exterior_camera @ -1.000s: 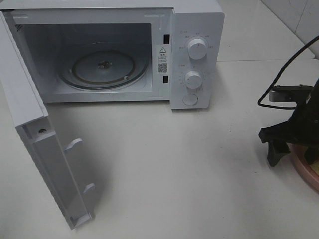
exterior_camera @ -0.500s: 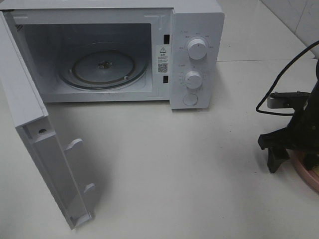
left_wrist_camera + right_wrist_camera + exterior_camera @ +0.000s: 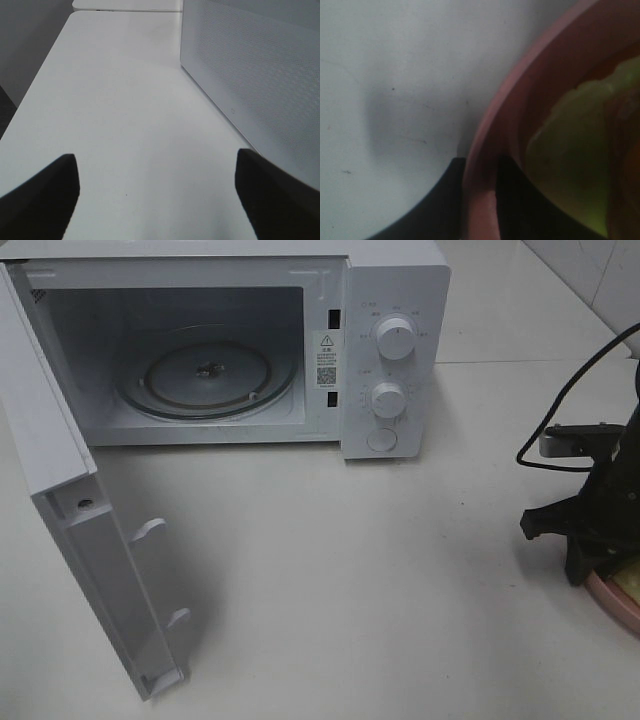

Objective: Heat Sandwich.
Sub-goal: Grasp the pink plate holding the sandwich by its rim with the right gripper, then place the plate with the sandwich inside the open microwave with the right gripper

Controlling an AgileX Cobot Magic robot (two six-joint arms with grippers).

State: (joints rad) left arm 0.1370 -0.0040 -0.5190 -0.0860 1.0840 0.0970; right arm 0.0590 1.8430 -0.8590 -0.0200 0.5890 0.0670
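Note:
The sandwich (image 3: 631, 578) lies on a round pink plate (image 3: 610, 600) at the far right edge of the table, mostly cut off by the frame. In the right wrist view its green lettuce (image 3: 565, 165) and red-orange filling show inside the plate's rim (image 3: 505, 100). My right gripper (image 3: 585, 570) points down at the plate's left rim. In its wrist view the right gripper (image 3: 480, 167) has one finger outside and one inside the rim, shut on it. My left gripper (image 3: 157, 195) is open and empty above bare table. It is out of the exterior view.
The white microwave (image 3: 395, 300) stands at the back left with its door (image 3: 90, 540) swung wide open toward the front. Its glass turntable (image 3: 210, 375) is bare. Its side wall (image 3: 260, 75) is near my left gripper. A black cable (image 3: 570, 390) loops above the right arm.
My right gripper has moved a little right and down onto the plate's rim. Its fingers now straddle the rim. The microwave and door have not moved.

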